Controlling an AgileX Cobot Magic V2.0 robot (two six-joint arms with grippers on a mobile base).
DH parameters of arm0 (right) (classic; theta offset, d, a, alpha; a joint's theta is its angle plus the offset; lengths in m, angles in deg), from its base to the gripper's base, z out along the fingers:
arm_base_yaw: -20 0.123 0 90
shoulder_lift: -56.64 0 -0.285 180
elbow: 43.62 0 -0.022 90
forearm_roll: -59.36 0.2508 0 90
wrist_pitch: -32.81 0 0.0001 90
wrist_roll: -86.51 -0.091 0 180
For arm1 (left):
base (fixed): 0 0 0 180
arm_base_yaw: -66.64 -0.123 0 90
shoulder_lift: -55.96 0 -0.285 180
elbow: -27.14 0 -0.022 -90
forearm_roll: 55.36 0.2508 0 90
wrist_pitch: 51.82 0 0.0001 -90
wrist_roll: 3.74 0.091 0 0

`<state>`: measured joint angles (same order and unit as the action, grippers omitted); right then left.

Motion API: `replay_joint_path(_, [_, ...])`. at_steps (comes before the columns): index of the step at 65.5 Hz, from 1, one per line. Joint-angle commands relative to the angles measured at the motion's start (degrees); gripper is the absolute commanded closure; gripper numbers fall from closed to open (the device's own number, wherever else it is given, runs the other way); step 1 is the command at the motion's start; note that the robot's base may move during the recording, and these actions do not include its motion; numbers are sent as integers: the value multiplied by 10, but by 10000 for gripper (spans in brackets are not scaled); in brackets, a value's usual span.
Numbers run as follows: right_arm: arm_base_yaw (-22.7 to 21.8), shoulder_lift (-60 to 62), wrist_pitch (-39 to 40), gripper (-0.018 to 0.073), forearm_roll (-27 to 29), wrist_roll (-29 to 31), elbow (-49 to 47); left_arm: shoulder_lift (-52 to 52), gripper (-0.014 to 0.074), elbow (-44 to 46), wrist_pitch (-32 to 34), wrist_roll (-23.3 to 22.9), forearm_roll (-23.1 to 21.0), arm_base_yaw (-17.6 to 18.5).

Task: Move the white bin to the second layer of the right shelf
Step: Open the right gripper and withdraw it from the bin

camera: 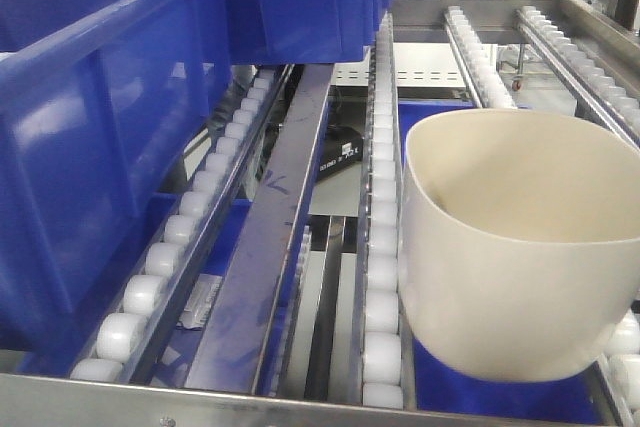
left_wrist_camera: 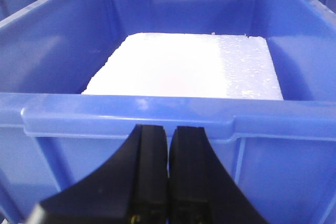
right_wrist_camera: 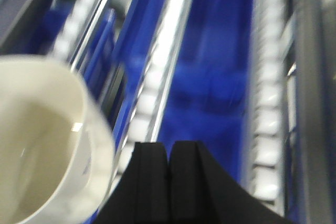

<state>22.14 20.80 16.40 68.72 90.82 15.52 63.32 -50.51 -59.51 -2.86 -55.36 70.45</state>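
White bin [camera: 515,247]: glossy cream plastic, rounded-square rim, tapered smooth walls; sits on the roller rails [camera: 381,247] of the right shelf second layer, right of the blue crate [camera: 120,137]. White foam slab [left_wrist_camera: 184,66] lies inside the crate. Left gripper [left_wrist_camera: 168,182] and right gripper [right_wrist_camera: 169,182]: black jaws pressed together, empty.

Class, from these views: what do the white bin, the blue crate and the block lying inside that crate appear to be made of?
White bin: likely glossy moulded plastic; smooth cream walls with soft sheen.
Blue crate: probably rigid moulded plastic; thick rolled rim, ribbed sides, dull shine.
Block in the crate: looks like white foam, perhaps polystyrene; matte, grainy, crumbly surface. Uncertain from pictures alone.
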Motion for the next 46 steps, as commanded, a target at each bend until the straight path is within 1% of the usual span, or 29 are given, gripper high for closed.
replay_joint_path(1, [-10, 42, 71, 510, 8, 7, 6, -9, 512, -21, 49, -2, 0, 1])
replay_joint_path(7, [-10, 97, 73, 510, 4, 7, 27, -9, 512, -21, 49, -2, 0, 1])
replay_joint_path(11, [-10, 128, 72, 510, -11, 7, 38, -9, 512, -21, 49, -2, 0, 1])
replay_joint_path(14, [-10, 152, 72, 510, -39, 7, 46, -9, 512, -21, 49, -2, 0, 1])
replay_joint_path(18, [-10, 185, 73, 510, -94, 6, 53, -9, 512, -21, 49, -2, 0, 1])
replay_joint_path(23, [-10, 216, 72, 510, -121, 5, 56, -9, 512, -21, 49, -2, 0, 1])
replay_joint_path(32, [-10, 255, 71, 510, -120, 5, 56, -9, 512, -21, 49, -2, 0, 1])
replay_joint_path(46, [-10, 258, 71, 510, -120, 5, 56, -9, 512, -21, 49, -2, 0, 1])
